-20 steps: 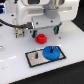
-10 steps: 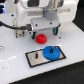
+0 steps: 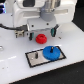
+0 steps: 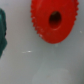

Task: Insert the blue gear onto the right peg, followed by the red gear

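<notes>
The blue gear (image 3: 50, 52) lies flat on the right end of the black-framed grey plate (image 3: 34, 59). The right peg pokes up through its hub. The plate's other pin (image 3: 36, 56) stands bare at the left end. The red gear (image 3: 40, 37) sits on the white table behind the plate. It fills the upper middle and right of the wrist view (image 4: 52, 20), hub hole facing the camera. My gripper (image 3: 40, 31) hangs just above the red gear, fingers spread to either side of it, open and empty. One finger shows in the wrist view.
A small dark object (image 3: 20, 34) sits on the table to the exterior view's right of the red gear. A dark teal finger (image 4: 2, 31) shows at the wrist view's edge. The arm's white body (image 3: 30, 12) fills the back.
</notes>
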Controlling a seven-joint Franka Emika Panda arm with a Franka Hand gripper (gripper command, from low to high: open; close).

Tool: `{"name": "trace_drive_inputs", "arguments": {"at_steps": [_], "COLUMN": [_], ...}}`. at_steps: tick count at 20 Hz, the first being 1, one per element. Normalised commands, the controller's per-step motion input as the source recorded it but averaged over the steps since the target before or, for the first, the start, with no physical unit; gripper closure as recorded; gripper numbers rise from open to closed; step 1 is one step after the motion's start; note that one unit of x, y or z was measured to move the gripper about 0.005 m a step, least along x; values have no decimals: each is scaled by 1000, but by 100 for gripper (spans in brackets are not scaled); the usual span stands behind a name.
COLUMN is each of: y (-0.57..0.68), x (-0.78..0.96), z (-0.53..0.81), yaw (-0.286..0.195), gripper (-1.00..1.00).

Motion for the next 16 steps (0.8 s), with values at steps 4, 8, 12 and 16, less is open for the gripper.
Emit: {"name": "trace_drive_inputs", "arguments": {"at_steps": [4,8,12,16], "y": [-61,-2,-2,7], "x": [-15,-66,-43,-16], "z": [-114,-213,-132,-80], "yaw": [0,0,0,0], "gripper": [-100,-100,-100,100]}}
